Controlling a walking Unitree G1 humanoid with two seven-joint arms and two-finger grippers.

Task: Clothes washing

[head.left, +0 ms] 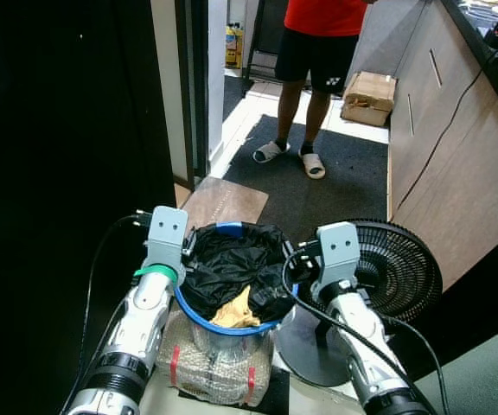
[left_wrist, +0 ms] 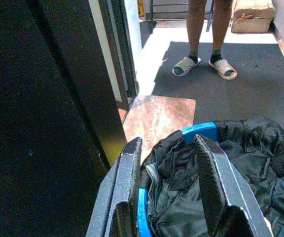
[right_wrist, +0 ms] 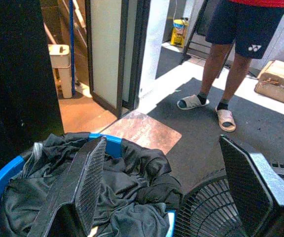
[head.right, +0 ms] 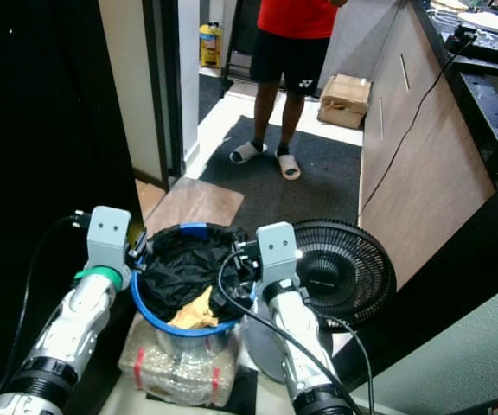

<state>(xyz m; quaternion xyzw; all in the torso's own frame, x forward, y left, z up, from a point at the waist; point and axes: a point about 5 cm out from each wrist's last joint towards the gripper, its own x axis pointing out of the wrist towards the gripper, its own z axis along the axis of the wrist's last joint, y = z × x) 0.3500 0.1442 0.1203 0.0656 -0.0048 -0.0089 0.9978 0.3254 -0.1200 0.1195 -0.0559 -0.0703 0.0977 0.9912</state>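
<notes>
Blue-rimmed laundry basket (head.left: pixel 225 327) standing between both arms, just in front of the robot's chest, packed with black clothing (head.left: pixel 232 259) and a scrap of yellow cloth (head.left: pixel 236 313) near the front rim. Below the basket, a wrapped bundle (head.left: pixel 214 367) with red bands, seemingly under or against the basket's base; cannot tell which.

Left gripper (left_wrist: pixel 169 187) at the basket's left rim, fingers (left_wrist: pixel 124 192) parted and straddling the blue edge: one finger outside the rim, the other inside, lying on the black fabric. Pinched tight on the rim or just set over it: cannot tell.

Right gripper (right_wrist: pixel 169 187) at the basket's right side, fingers (right_wrist: pixel 85 182) spread wide: one resting on the black clothing inside the rim, the other out over the fan's grille. Nothing clamped between them.

Black floor fan (head.left: pixel 387 268) standing just right of the basket, round base (head.left: pixel 314 346) on the floor beside the right arm. Ahead, a brown mat (head.left: pixel 223 201) before an open doorway, then a dark carpet (head.left: pixel 335 173). On the carpet, a person (head.left: pixel 318 52) in a red shirt, dark shorts and pale slippers, facing the robot, well apart from the basket. Cardboard box (head.left: pixel 368 97) near the person's feet. Wooden bench front (head.left: pixel 448 147) along the right, with a black cable trailing down it. Yellow container (head.left: pixel 232 45) far off through the doorway.
</notes>
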